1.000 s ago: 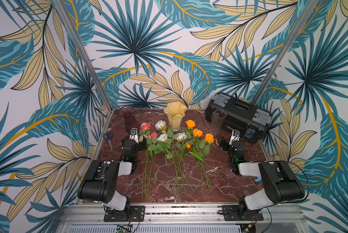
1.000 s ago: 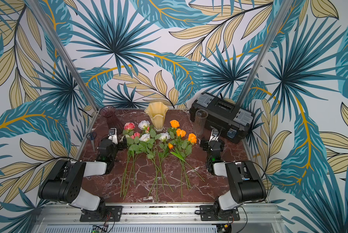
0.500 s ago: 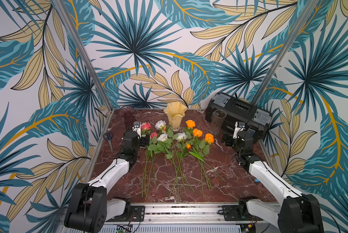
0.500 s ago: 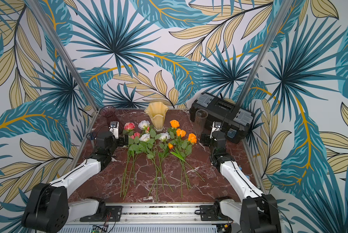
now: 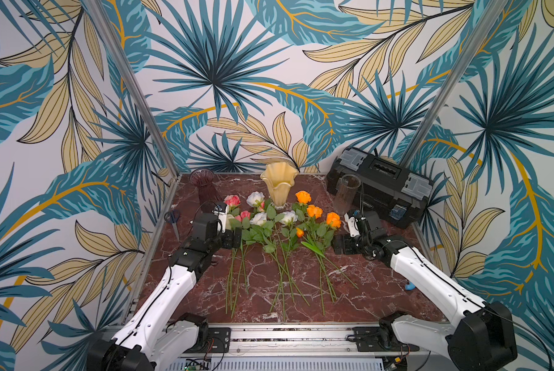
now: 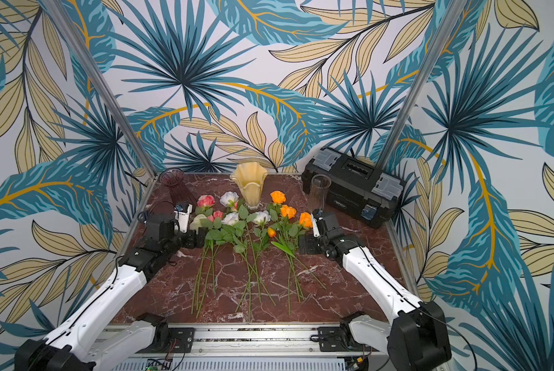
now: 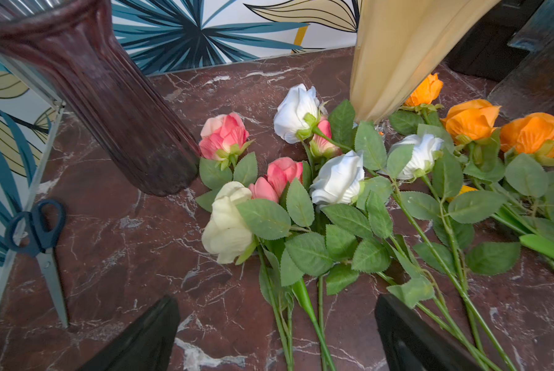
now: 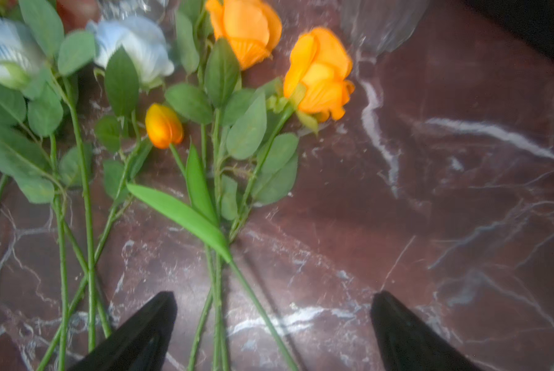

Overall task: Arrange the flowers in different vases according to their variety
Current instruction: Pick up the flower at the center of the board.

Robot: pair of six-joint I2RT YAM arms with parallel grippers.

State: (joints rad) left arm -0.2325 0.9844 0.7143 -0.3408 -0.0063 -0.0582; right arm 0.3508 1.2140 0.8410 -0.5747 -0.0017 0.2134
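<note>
Flowers [image 5: 258, 218] flat, heads toward vases [image 5: 279, 186], stems toward front rail [image 5: 285, 334]

Flowers [image 5: 258, 218] flat before three upright vases [image 5: 279, 184]

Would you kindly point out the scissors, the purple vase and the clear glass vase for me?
scissors [image 7: 50, 273]: left wrist view, on the blade.
purple vase [image 5: 206, 189]: in a top view, on its ribbed body.
clear glass vase [image 5: 346, 196]: in a top view, on its side wall.
</note>
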